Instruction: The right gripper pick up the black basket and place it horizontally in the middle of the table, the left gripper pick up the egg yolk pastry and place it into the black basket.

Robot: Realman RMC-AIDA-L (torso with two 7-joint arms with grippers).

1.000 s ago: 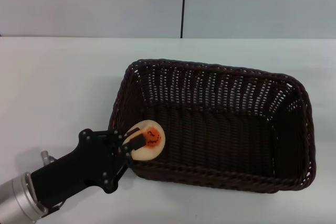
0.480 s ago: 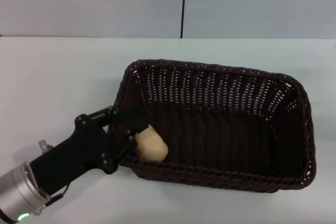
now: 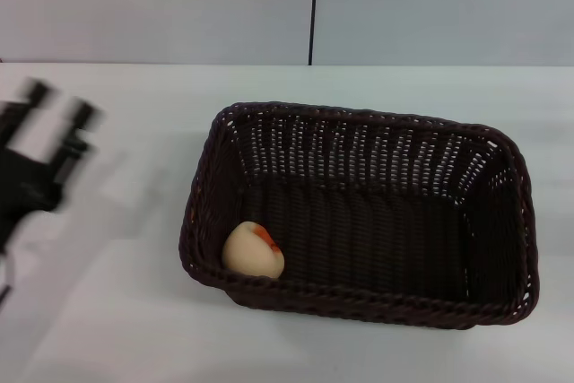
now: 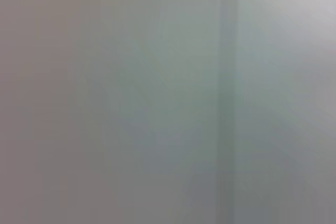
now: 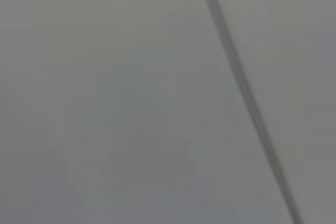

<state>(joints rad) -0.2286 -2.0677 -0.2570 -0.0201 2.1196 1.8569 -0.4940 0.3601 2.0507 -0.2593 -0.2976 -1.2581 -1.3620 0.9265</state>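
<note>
Black basket (image 3: 359, 221): we find it resting flat on the white worktop (image 3: 117, 311), long side running 9 to 3 o'clock, about mid-worktop and slightly toward 3 o'clock. We judge that the wide mouth faces up so a drop from above can land inside.

Egg yolk pastry (image 3: 253, 251): it lies on the basket floor in the corner toward 7 o'clock, touching or just beside the near wall, tipped so the orange patch faces 2 o'clock rather than straight up. We judge the corner spot follows from an approach over that side of the rim.

Left claw (image 3: 49, 132): at the 9 o'clock edge of the head view, well apart from the basket and motion-smeared. Two black-tipped fingers (image 3: 79, 116) appear spread with worktop showing between them, and nothing is pinched. We judge the claw is empty because the pastry sits in the basket.

Right claw: not visible in any view; we cannot tell its condition.

Wrist views: both show only plain grey surface with a dark seam; no task item appears.

Task standing: in our judgement both placements look complete.

Risk: the tilted pastry may roll if the basket is jolted.
</note>
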